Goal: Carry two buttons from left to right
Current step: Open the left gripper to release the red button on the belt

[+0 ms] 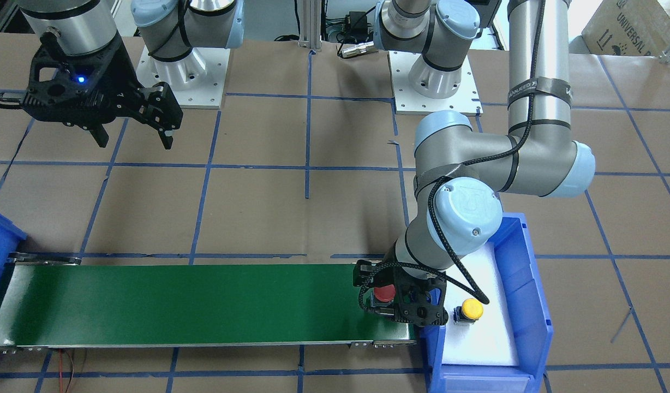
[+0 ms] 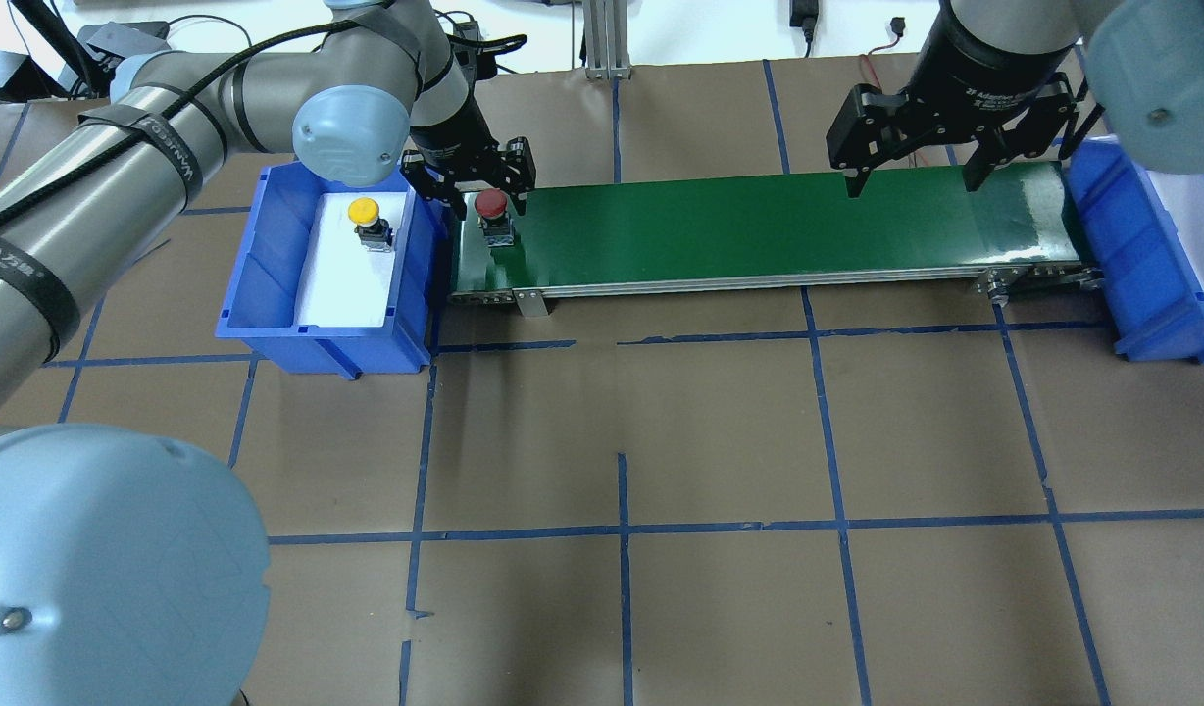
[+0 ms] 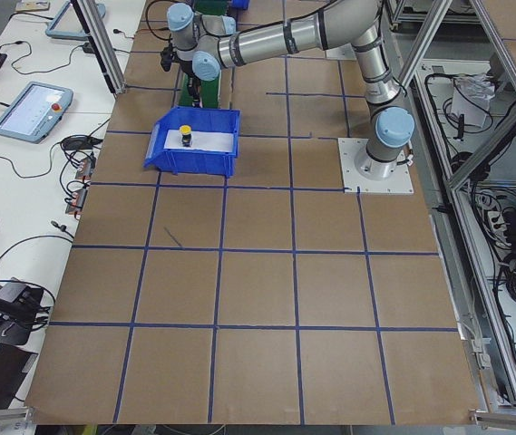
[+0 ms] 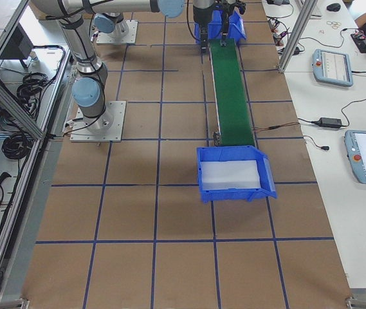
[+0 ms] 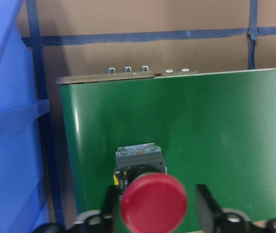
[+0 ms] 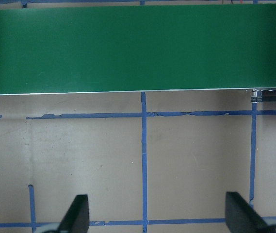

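Note:
The red button [image 2: 491, 204] stands upright on the left end of the green conveyor belt [image 2: 759, 226], shown close up in the left wrist view [image 5: 153, 204]. My left gripper [image 2: 491, 196] straddles it, open, with a gap between one finger [image 5: 204, 206] and the button's base. The yellow button [image 2: 365, 210] stands on white foam in the left blue bin [image 2: 269, 255], also visible from the front [image 1: 471, 309]. Above the table beside the belt my right gripper [image 2: 913, 184] hangs open and empty, its fingers [image 6: 77, 216] spread wide.
A second blue bin [image 2: 1131, 245] with a white foam floor sits at the belt's right end, seen again in the exterior right view [image 4: 234, 193]. Brown table [image 2: 622, 441] with blue tape lines lies in front of the belt. Teach pendants and cables lie on side benches.

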Robot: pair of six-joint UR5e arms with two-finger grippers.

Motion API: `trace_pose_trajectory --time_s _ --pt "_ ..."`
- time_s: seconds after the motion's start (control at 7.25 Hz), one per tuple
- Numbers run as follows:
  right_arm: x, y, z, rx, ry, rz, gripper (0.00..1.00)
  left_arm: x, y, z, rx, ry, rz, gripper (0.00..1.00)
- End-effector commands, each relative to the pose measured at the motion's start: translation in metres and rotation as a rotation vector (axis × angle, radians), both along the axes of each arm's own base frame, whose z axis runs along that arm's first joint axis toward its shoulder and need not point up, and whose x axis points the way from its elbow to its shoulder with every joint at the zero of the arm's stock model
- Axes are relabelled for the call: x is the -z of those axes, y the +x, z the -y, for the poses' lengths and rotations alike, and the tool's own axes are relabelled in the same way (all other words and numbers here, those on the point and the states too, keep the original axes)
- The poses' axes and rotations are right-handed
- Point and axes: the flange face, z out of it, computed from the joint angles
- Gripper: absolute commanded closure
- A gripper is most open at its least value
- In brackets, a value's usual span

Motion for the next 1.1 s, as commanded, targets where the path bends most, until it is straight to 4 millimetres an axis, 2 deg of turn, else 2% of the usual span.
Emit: trace_pose_trajectory --time_s 0.0,0.14,0.41,0.55,0.69,0.83,0.97 --pt "0.005 0.001 0.0 0.001 -0.005 0.007 0.0 -0.051 0.005 -0.007 -0.002 -0.063 0.008 0.0" --pt "0.004 0.001 0.0 0.0 -0.008 0.008 0.0 -0.065 0.032 -0.008 -0.015 -0.073 0.1 0.0" --pt "0.002 0.0 -0.001 -0.012 -0.008 -0.008 0.0 -0.06 0.093 0.008 -0.014 -0.069 0.121 0.0" --pt "0.0 -0.003 -0.002 -0.01 -0.014 -0.043 0.0 -0.055 0.125 0.015 0.053 -0.068 0.131 0.0" --pt "0.004 -0.003 -0.003 -0.011 0.005 -0.042 0.0 -0.043 0.147 0.021 0.1 -0.053 0.138 0.0" --pt "0.002 -0.002 0.001 -0.008 -0.018 -0.034 0.0 -0.022 0.153 0.031 0.096 -0.03 0.135 0.0" --pt "0.003 -0.001 -0.002 -0.005 -0.015 -0.032 0.0 -0.015 0.17 0.047 0.086 -0.033 0.136 0.0"
